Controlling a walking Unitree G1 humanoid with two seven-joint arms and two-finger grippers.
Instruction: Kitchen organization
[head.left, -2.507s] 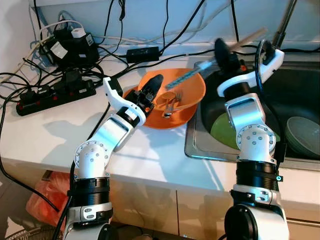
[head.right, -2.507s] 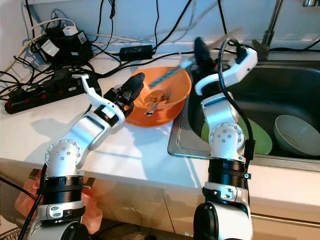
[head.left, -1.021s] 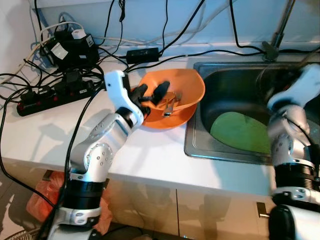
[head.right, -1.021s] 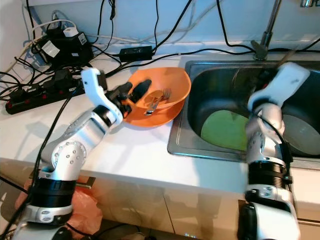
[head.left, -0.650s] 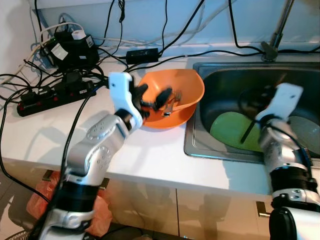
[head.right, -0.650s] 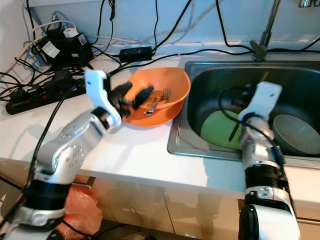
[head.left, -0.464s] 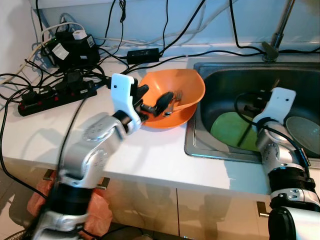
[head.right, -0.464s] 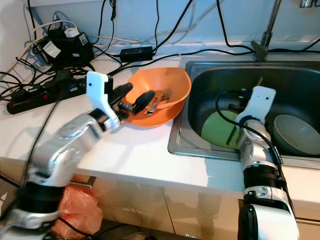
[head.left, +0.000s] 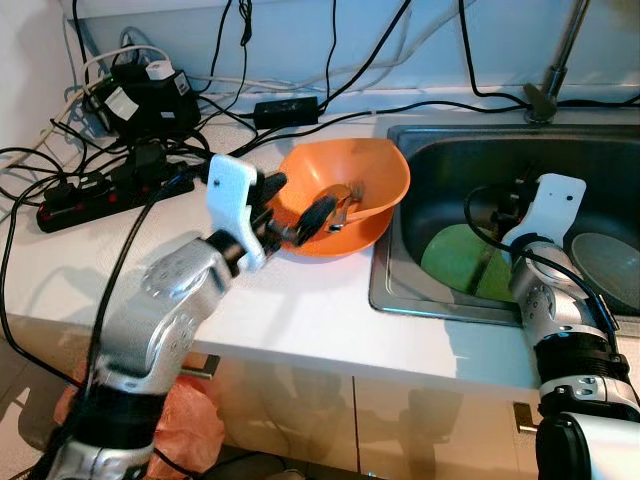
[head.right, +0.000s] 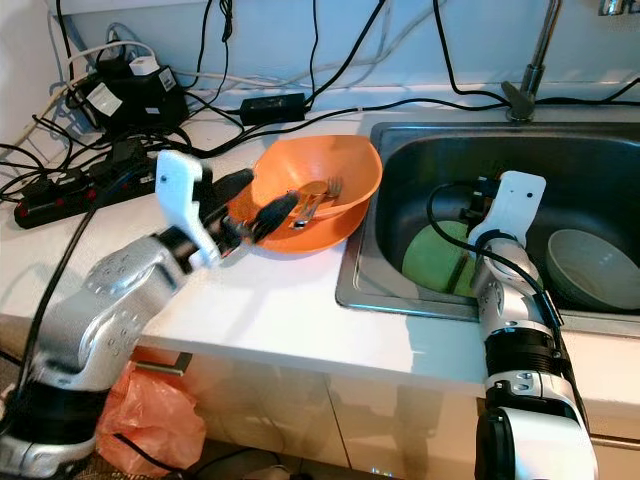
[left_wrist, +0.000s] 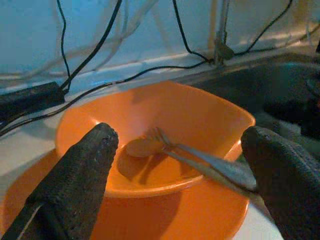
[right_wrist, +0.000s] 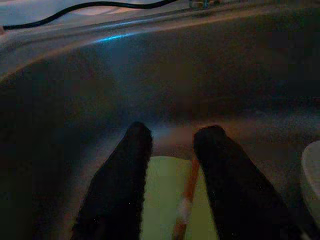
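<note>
An orange bowl (head.left: 365, 180) sits on an orange plate (head.left: 345, 240) on the white counter beside the sink. A metal fork (left_wrist: 200, 159) and a spoon (left_wrist: 141, 147) lie in the bowl. My left gripper (head.left: 300, 197) hovers open at the bowl's near-left rim, fingers spread wide and holding nothing. My right gripper (right_wrist: 172, 132) is down in the steel sink (head.left: 400, 300), open above a green plate (head.left: 450, 262). A thin wooden-handled stick (right_wrist: 186, 197) lies on the green plate between and below its fingers.
A grey bowl (head.left: 605, 262) rests in the sink's right part. The faucet (head.left: 553, 70) stands at the back. Power strips (head.left: 110, 187), an adapter (head.left: 285, 107) and tangled cables crowd the counter's back left. An orange bag (head.right: 150, 410) lies on the floor below.
The right arm carried the stick from over the orange bowl down into the sink, where the stick now lies. My left gripper stayed at the bowl's rim and turned.
</note>
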